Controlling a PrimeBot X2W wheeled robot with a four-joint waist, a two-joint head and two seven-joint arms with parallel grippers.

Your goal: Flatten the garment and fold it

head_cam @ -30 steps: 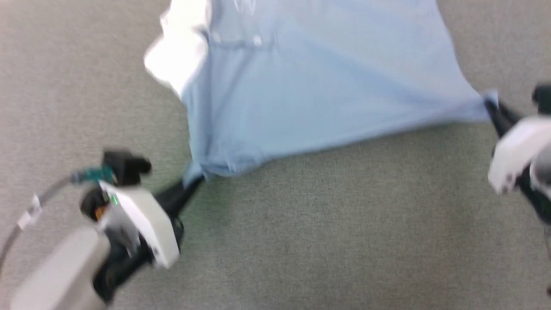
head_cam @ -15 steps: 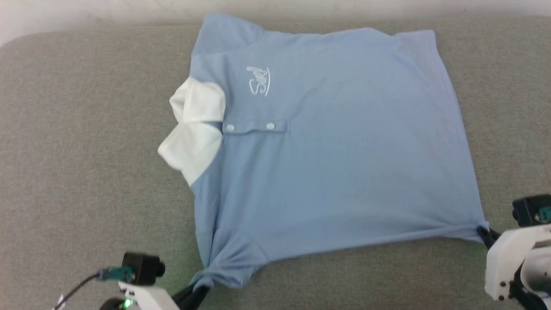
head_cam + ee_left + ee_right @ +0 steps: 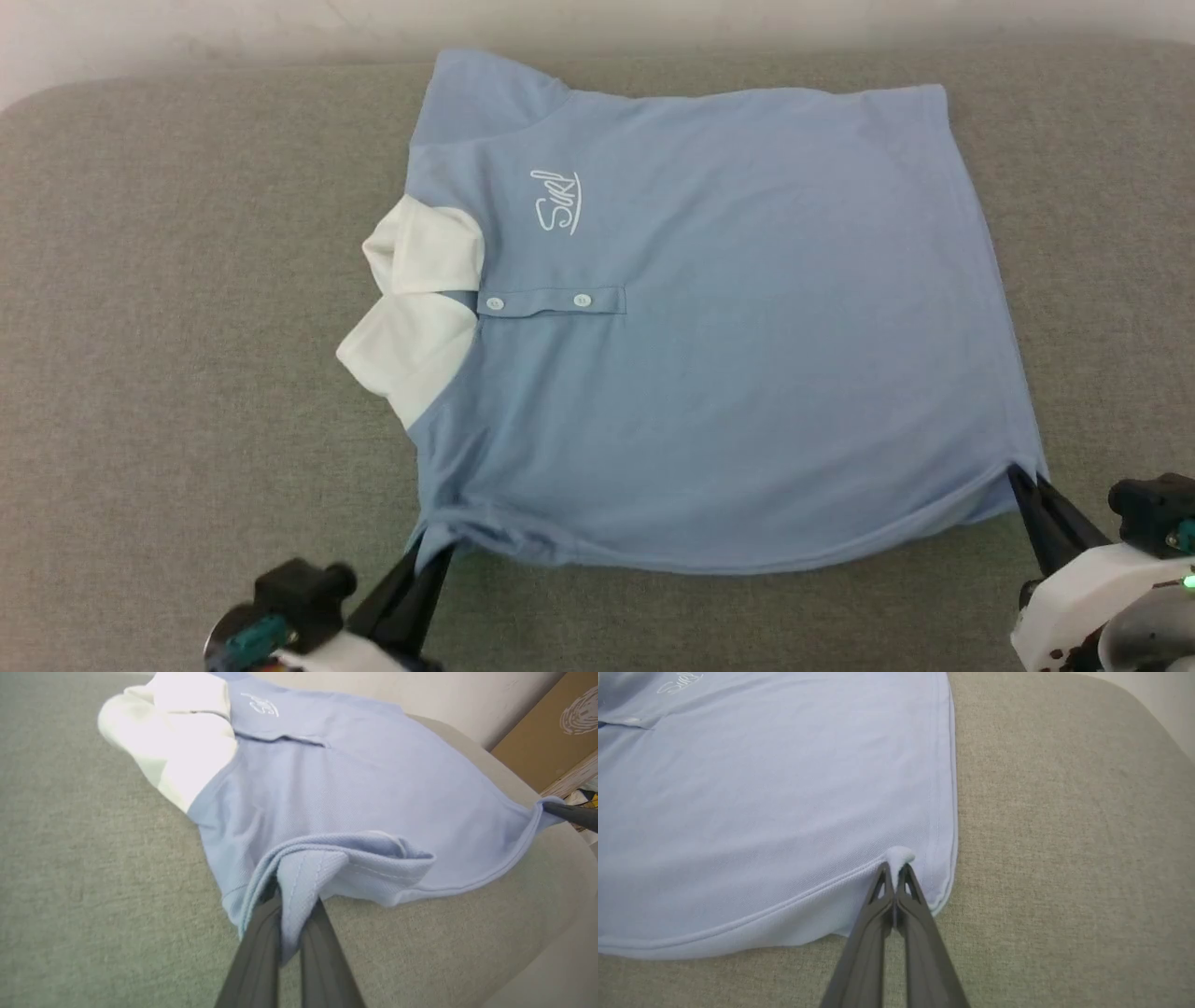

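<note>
One white cursive logo (image 3: 556,201) on garment (image 3: 747,401)

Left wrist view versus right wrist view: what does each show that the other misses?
Left wrist view: the white collar, a brown cardboard-like panel, and the left gripper shut on bunched cloth. Right wrist view: the long straight hem lying flat. Shared: the light blue polo shirt, its white cursive logo, the grey fabric surface, and the right gripper shut on a hem corner.
</note>
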